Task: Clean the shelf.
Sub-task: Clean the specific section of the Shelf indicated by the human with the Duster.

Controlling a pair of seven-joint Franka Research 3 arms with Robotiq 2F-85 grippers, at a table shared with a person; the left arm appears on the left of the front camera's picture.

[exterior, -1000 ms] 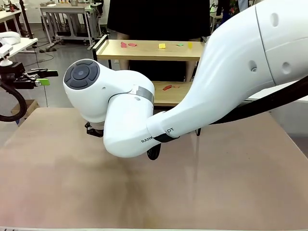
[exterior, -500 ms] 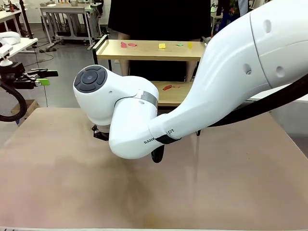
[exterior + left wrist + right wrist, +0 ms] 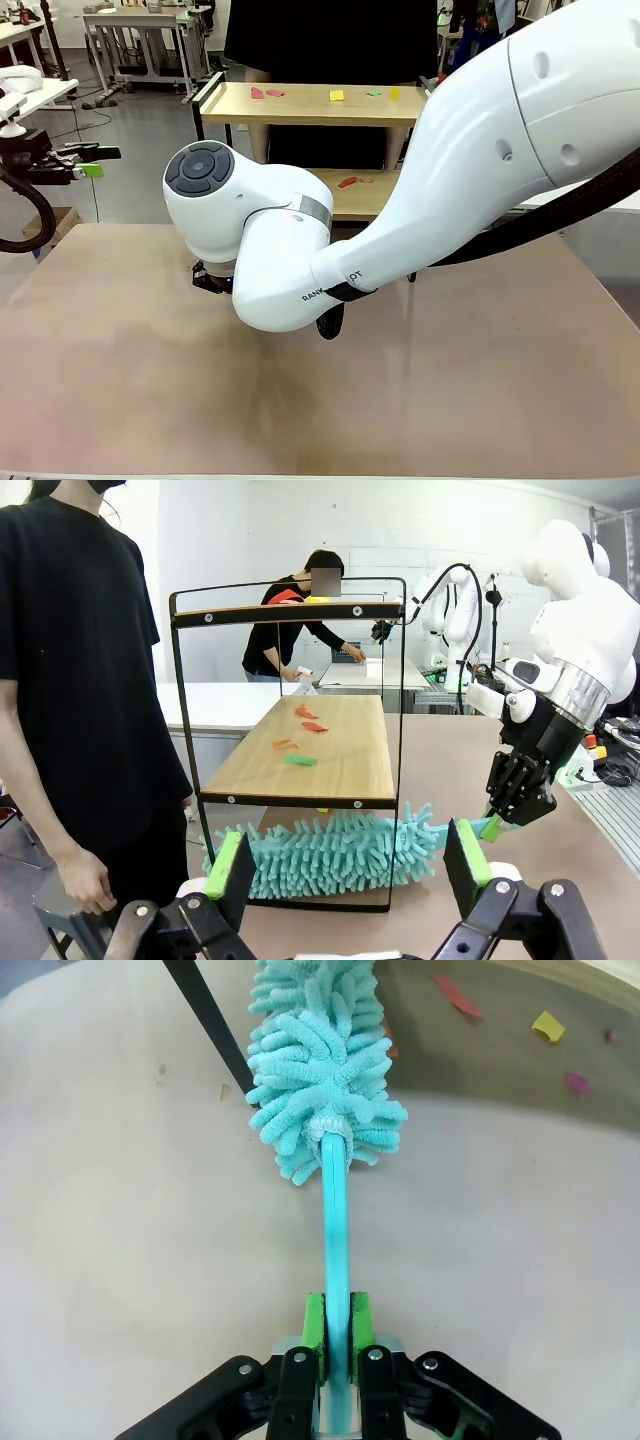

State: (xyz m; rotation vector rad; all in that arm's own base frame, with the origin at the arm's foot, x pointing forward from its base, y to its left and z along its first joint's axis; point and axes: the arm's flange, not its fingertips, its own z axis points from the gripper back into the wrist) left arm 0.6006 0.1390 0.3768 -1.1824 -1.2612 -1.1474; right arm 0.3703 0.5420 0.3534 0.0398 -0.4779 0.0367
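Right gripper [image 3: 337, 1320] jaws pinch the soft, light teal fluffy duster [image 3: 322, 1070] by its stiff handle; left gripper [image 3: 347, 865] jaws wide, empty; the thin black-framed two-tier wooden shelf [image 3: 355, 770] looks light and likely shifts if pushed.

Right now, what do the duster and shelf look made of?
Turquoise fluffy duster: soft matte chenille-like strands, likely microfibre; smooth glossy handle, probably plastic. Two-tier shelf: light boards with wood grain, matte; thin black frame looks like painted metal.
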